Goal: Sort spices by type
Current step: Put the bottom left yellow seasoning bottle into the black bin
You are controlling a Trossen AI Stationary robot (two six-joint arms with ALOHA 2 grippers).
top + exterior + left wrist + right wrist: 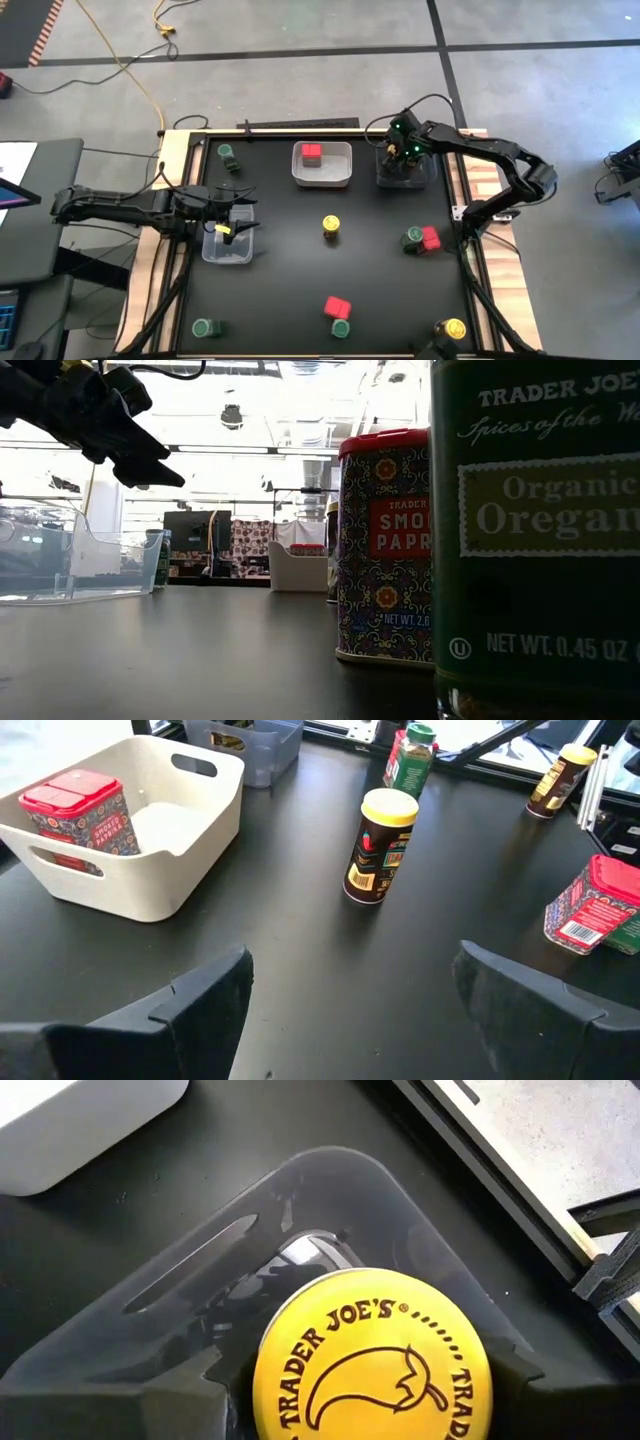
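My right gripper [403, 155] is at the far right, over a clear tray [428, 178], and it is shut on a yellow-lidded jar [375, 1365]. My left gripper [238, 216] hovers open above another clear tray [228, 250] at the left and holds nothing [352, 965]. One red box [312, 153] sits in the white tray [338, 176]. A yellow-lidded jar [331, 226] stands mid-table. Green-lidded jars [226, 153] [205, 328] [341, 328] [413, 238], red boxes [338, 307] [431, 238] and another yellow-lidded jar [453, 328] are scattered on the black tabletop. My right gripper pinches the yellow-lidded jar just below its lid [300, 1330], one finger [185, 1400] on each side. The fingers come from above, pointing down. The jar is upright inside the clear tray's corner [340, 1165]; the lid hides its base, so I cannot tell whether it rests on the tray floor.
The wooden table frame [180, 140] borders the black top. In the low view, a red paprika tin [385, 545] and a green oregano jar [540, 540] stand close to the camera. Bare tabletop lies between the trays and the near row of containers.
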